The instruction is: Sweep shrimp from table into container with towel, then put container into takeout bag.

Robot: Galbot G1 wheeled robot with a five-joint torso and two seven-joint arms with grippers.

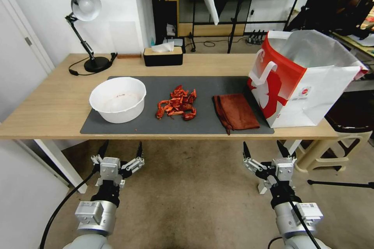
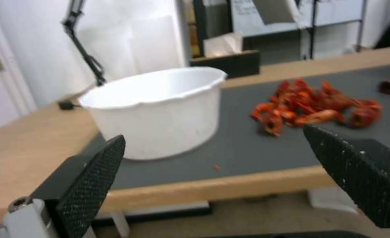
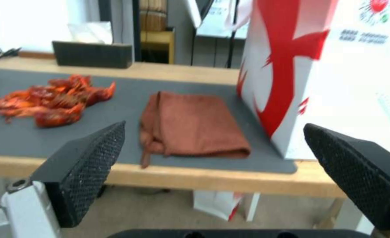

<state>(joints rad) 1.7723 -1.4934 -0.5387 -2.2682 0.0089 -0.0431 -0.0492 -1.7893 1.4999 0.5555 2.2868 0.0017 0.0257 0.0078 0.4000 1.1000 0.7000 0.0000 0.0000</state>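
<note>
1. The container (image 1: 118, 99) is a round white bowl standing upright on the left end of the dark grey mat (image 1: 202, 85), on the table (image 1: 46, 105). Inside it shows faint reddish smears on its floor and no shrimp. In the left wrist view the container (image 2: 157, 110) has a wavy rim and plain white walls.
2. The takeout bag (image 1: 300, 81) stands upright at the right end of the table, its mouth open and its silvery lining showing; what lies at its bottom cannot be told. Its near left corner rests on the mat's right end.
3. The shrimp (image 1: 178, 103) lie in a loose glossy red-orange heap near the middle of the mat, between container and towel, touching neither. One tiny red crumb (image 2: 216, 167) lies on the mat in front of the container.
4. The towel (image 1: 235, 111) is rust-brown, folded flat into a rectangle with its hem and a loose corner towards the table's front edge, just beside the bag's base. The right wrist view shows the towel (image 3: 193, 127) with a thin strip of mat between it and the bag (image 3: 327, 76).
5. A black tissue box (image 1: 163, 55) and a desk lamp (image 1: 85, 27) sit at the back of the table, well behind the mat.
6. The left gripper (image 1: 120, 151) hangs below and in front of the table edge, under the container, fingers spread wide and holding nothing.
7. The right gripper (image 1: 265, 151) hangs likewise below the front edge, under the towel, fingers wide apart and empty.
8. Bare mat lies between the three things, and bare wood to the left of the container.
</note>
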